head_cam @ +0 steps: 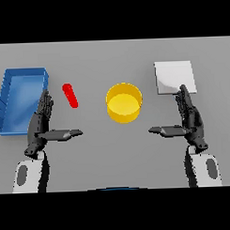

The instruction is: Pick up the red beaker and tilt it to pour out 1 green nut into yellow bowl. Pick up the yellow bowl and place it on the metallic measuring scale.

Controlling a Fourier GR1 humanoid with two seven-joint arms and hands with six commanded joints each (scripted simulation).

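While fingers (pixel 44 104) splay | red beaker (pixel 70 95) just right, apart

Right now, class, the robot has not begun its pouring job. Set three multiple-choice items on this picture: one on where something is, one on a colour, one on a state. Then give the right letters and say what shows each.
1. Where is the red beaker?
A. Between the blue tray and the yellow bowl
B. On the metallic measuring scale
C. Inside the yellow bowl

2. What colour is the bowl?
A. Green
B. Yellow
C. White

3. How do the left hand and the right hand stand?
A. Both curled round the beaker
B. The left one holds the bowl
C. Both open, holding nothing

Answers:
1. A: the beaker lies on the table right of the tray and left of the bowl.
2. B: the bowl is yellow inside and out.
3. C: the fingers are straight and touch no object.
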